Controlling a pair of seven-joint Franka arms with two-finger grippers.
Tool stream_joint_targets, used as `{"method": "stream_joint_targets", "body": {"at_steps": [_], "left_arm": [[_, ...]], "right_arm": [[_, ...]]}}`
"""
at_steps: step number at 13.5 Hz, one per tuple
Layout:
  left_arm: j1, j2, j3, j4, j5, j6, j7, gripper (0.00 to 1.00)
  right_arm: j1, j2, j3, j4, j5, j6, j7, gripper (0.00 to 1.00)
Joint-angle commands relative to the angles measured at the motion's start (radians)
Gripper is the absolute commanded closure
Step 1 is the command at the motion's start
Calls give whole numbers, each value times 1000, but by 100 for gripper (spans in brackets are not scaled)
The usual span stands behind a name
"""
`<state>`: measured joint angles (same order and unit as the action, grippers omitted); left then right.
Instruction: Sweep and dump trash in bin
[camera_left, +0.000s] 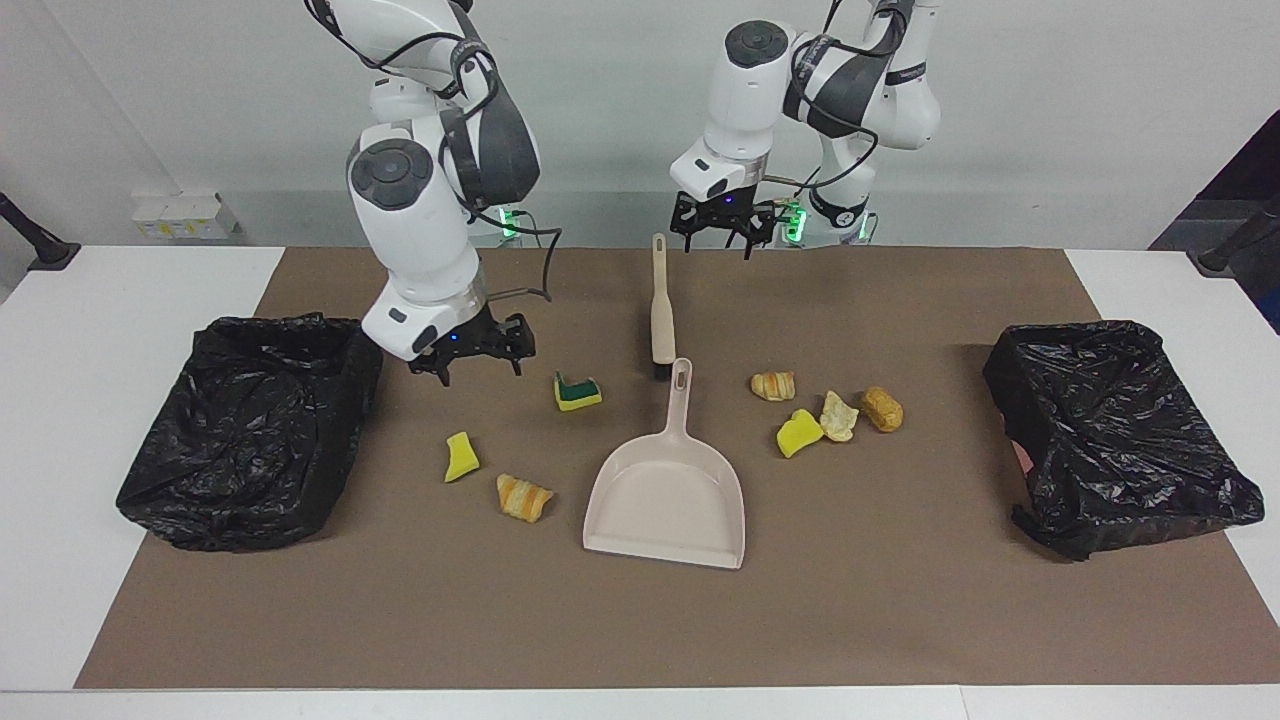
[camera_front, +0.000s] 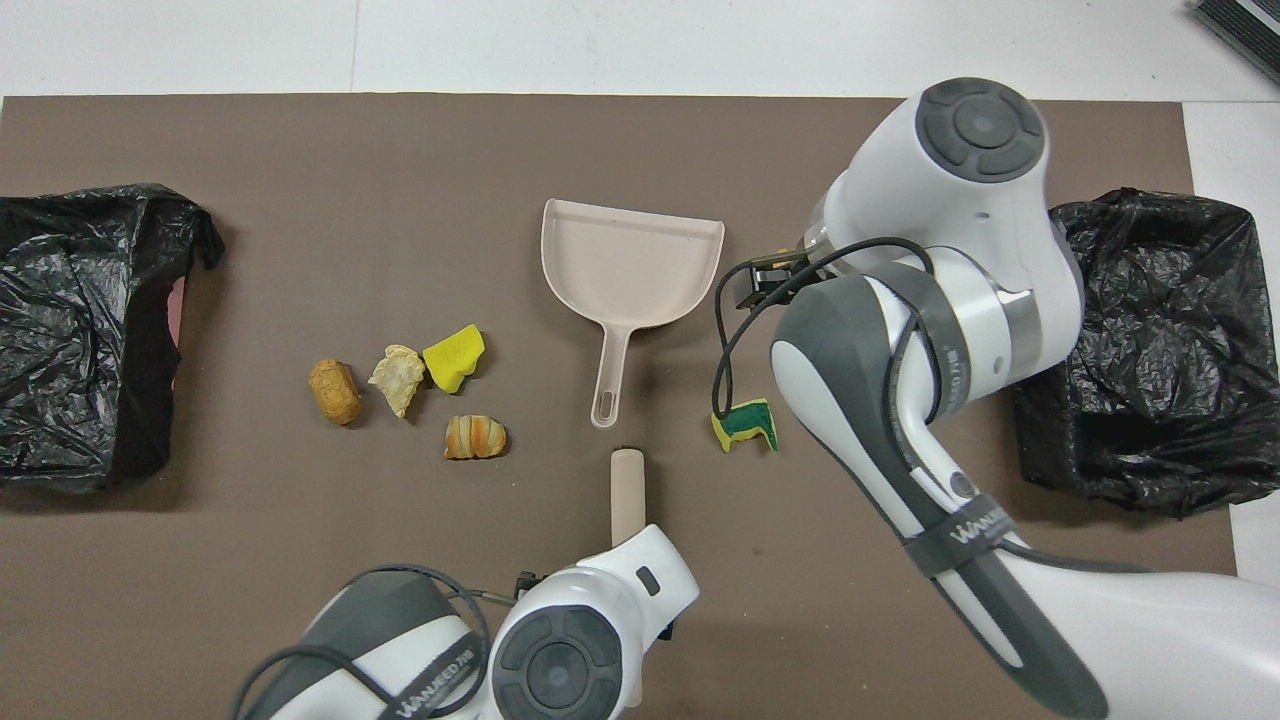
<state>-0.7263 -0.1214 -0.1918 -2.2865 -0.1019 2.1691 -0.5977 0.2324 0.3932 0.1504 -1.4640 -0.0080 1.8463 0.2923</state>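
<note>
progress: nothing swept yet, all 7 trash scraps on brown mat (camera_left: 900, 620); 4 (camera_left: 828, 412) toward left arm's end, 3 (camera_left: 510, 440) toward right arm's end, none in dustpan (camera_left: 668, 500) or either black-bagged bin (camera_left: 250, 440)

brush (camera_left: 661, 310) untouched, lying nearer robots than dustpan

left gripper (camera_left: 717, 236) jaws wide, empty, over brush handle end

right gripper (camera_left: 478, 352) jaws wide, empty, over striped bread piece near dustpan

left to do: grasp tools, sweep, dump

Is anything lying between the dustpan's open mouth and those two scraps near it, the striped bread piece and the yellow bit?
No. Only bare brown mat shows between the dustpan, the striped bread piece and the yellow bit; the green-topped sponge lies nearer the robots.
</note>
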Motion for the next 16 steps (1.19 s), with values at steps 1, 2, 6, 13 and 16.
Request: {"method": "stream_joint_targets", "body": {"at_steps": [1, 2, 6, 13, 16], "left_arm": [[-63, 26, 22, -73, -10, 95, -13, 0], [-71, 29, 22, -74, -10, 95, -16, 0], [-94, 49, 22, -99, -12, 150, -37, 0], [-124, 102, 26, -76, -12, 186, -63, 0], [-121, 101, 26, -68, -12, 172, -60, 21]], "right_arm": [[36, 91, 1, 100, 22, 19, 112, 0], [50, 107, 3, 105, 22, 31, 148, 0], [103, 197, 18, 172, 66, 28, 309, 0], [177, 253, 20, 182, 143, 74, 487, 0], [188, 250, 21, 165, 129, 68, 489, 17]]}}
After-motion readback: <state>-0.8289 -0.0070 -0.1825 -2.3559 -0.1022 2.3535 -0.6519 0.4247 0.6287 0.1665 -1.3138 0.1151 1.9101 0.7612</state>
